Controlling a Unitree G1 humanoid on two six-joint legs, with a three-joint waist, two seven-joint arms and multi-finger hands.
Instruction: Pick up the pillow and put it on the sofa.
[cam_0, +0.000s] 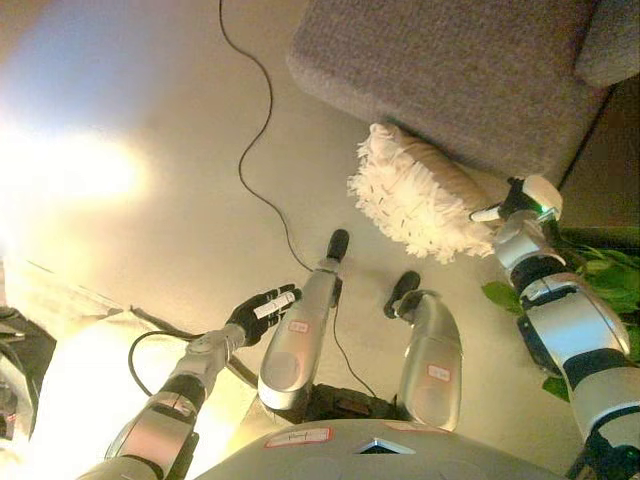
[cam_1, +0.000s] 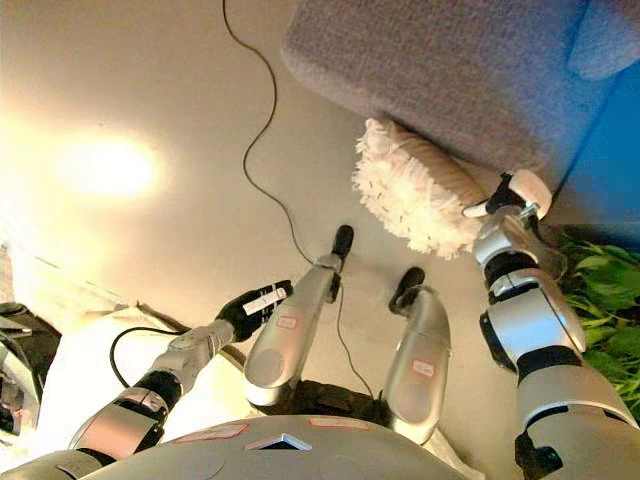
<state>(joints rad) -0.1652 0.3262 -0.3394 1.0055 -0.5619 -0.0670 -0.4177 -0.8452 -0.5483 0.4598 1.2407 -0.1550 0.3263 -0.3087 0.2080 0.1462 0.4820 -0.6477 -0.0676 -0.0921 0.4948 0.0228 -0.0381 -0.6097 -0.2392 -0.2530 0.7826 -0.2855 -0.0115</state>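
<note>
1. One pillow (cam_0: 415, 200), white and fringed, lies on the floor (cam_0: 150, 120) touching the front of one grey sofa (cam_0: 450, 70).
2. Right hand (cam_0: 520, 200) at the pillow's edge; grip cannot be told.
3. Left hand (cam_0: 262, 310) hangs loosely open, holding nothing.
4. One green plant (cam_0: 600, 275) at right.

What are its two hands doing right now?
Left hand: open, holding nothing, low over the floor.
Right hand: at the pillow by the sofa; grip cannot be told.
</note>
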